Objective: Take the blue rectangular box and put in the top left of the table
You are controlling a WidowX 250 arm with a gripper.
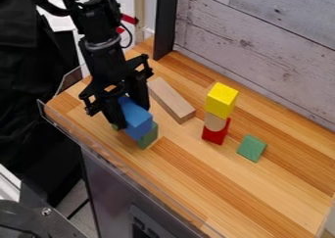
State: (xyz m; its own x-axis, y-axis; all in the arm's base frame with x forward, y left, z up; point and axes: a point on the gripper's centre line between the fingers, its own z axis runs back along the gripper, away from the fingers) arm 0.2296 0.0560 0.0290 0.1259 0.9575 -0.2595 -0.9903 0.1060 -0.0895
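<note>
The smooth blue rectangular block is resting on a green block, the gripper's fingers clamping its sides. A grained, bare-wood bar is lying beside it on the striped wooden worktop. Right of the blue block, a yellow cuboid is topping a red piece's stack.

Wooden table carries tan block, red block — and two green blocks.
</note>
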